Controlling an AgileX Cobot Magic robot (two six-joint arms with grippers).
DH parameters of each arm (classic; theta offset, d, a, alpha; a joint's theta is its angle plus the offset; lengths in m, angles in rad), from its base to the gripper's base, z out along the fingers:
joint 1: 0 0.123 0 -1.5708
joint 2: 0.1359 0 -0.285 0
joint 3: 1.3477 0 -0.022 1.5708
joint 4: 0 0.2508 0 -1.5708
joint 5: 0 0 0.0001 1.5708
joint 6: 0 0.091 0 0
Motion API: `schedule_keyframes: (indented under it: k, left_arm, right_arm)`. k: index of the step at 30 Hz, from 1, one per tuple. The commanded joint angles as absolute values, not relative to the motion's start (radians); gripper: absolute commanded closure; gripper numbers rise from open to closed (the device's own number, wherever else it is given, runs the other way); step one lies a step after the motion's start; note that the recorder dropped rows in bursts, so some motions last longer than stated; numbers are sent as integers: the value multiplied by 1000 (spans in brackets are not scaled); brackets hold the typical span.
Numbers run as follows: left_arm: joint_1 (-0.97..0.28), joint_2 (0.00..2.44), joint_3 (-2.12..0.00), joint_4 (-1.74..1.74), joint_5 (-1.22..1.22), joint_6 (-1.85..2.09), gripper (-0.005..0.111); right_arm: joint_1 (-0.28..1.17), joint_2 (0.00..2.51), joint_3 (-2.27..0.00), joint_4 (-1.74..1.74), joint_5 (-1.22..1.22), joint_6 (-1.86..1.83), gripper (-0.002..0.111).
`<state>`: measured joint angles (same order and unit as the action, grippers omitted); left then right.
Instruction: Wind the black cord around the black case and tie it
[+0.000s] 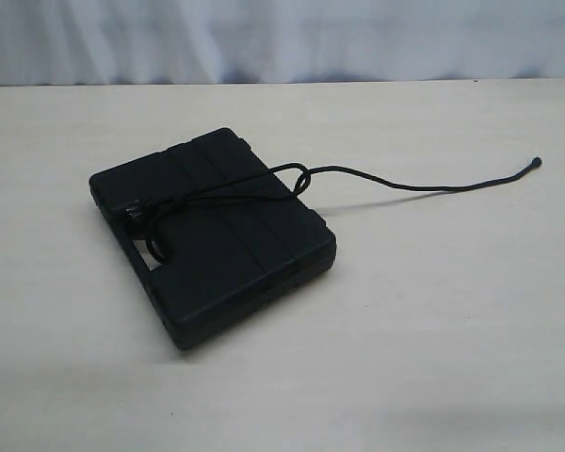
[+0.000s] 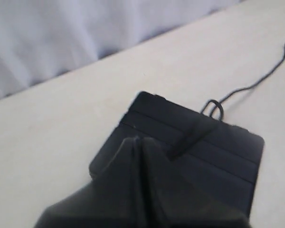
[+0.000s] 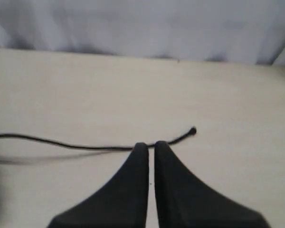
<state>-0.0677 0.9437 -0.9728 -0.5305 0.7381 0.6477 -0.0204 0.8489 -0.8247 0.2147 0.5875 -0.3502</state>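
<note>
Left hand [image 2: 138,141] and right hand [image 3: 151,145] are both closed tight and empty. Flat ribbed black plastic case [image 1: 226,240] lies centre of the pale bench [image 1: 433,358], with a thin braided black cord [image 1: 405,187] loosely looped over it, tail trailing toward 3 o'clock. Tugging that tail could drag the slack loop off.

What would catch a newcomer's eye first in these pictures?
The black case lies flat near the middle of the pale table, with the black cord looped and knotted across its lid. The cord's loose tail runs off to the right over the table, ending in a small knobbed tip.
</note>
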Motion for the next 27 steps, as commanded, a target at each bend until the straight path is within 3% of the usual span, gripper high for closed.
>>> schedule_keyframes:
  k: [1, 9, 27]
  left_arm:
    - [-65, 857, -878, -579, 554, 633, 107]
    - [-65, 855, -864, -647, 498, 633, 107]
    - [-65, 855, -864, -647, 498, 633, 107]
  right_arm:
    - [-21, 709, -697, 328, 357, -415, 104]
    - [-21, 608, -566, 708, 175, -411, 104]
    - [-21, 595, -540, 714, 188, -411, 104]
